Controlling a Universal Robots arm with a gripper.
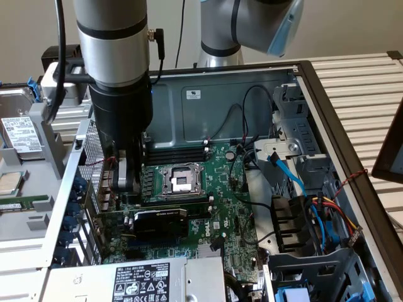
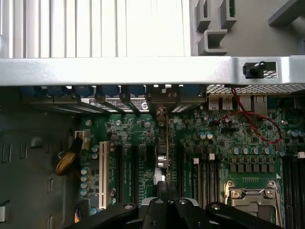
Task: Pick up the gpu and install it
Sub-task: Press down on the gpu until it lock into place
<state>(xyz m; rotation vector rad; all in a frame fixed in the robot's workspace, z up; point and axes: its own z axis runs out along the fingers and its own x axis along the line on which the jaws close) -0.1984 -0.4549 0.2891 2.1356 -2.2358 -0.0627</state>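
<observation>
The gpu (image 1: pixel 160 217), a small card with a black cooler shroud, stands upright in a slot of the large green motherboard (image 1: pixel 220 189), near the case's rear wall on the exterior view's left. My gripper (image 1: pixel 126 185) hangs just over the card's bracket end, below the arm's thick silver and black wrist. In the wrist view the gpu (image 2: pixel 162 143) appears edge-on, running from the rear slot openings toward my gripper (image 2: pixel 164 188). The dark fingers meet right at its near upper edge. Whether they pinch the card or only rest on it cannot be told.
The open computer case has a metal rear rim (image 2: pixel 119 69) close to the gripper. A CPU socket (image 1: pixel 179 179) and empty RAM slots (image 1: pixel 176 151) lie beside the card. The power supply (image 1: pixel 135 280) sits in front, and blue cables (image 1: pixel 286 170) and drive cages on the exterior view's right.
</observation>
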